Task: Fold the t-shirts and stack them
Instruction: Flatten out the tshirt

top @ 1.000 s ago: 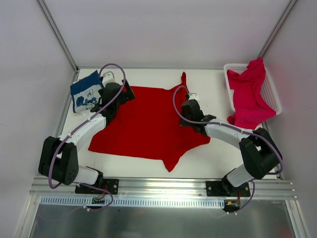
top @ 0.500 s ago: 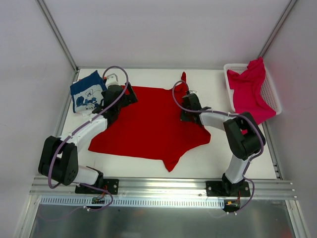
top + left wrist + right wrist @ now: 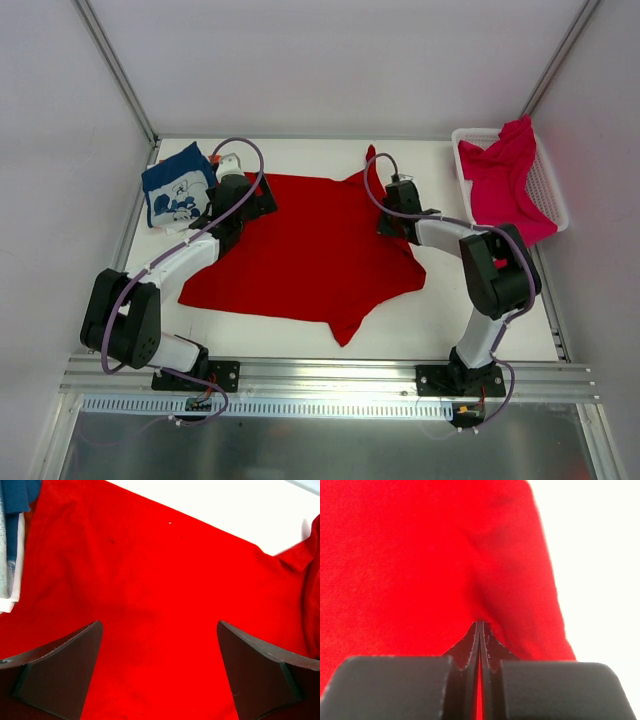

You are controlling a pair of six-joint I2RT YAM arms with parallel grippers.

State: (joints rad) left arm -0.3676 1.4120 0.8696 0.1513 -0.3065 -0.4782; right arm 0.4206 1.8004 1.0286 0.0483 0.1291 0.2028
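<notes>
- While the red shirt lies spread open across the middle of the table, no fold shows in it yet; its hem and one sleeve look a little crooked.
- Navy shirt: a compact square at the far left corner, print up, its edge touching the red one. It looks folded and would serve as the base of the stack, so I judge that one done.
- Pink shirt: bunched in the basket at the far right, part of it hanging over the near rim. Untouched as far as the folding goes.
- Left gripper: jaws wide apart and holding nothing, just over the red shirt's far left part, near the navy square.
- Right gripper: jaws pressed together with nothing caught between them, smoothing the red cloth at the shirt's far right side close to its edge, bare table just beyond.
- Judged progress: roughly one shirt finished, one laid out with neither side gripped, and one waiting.
- Left to do: take hold on both sides, fold the red shirt, set it on the navy one, then bring out the pink one and do the same.
</notes>
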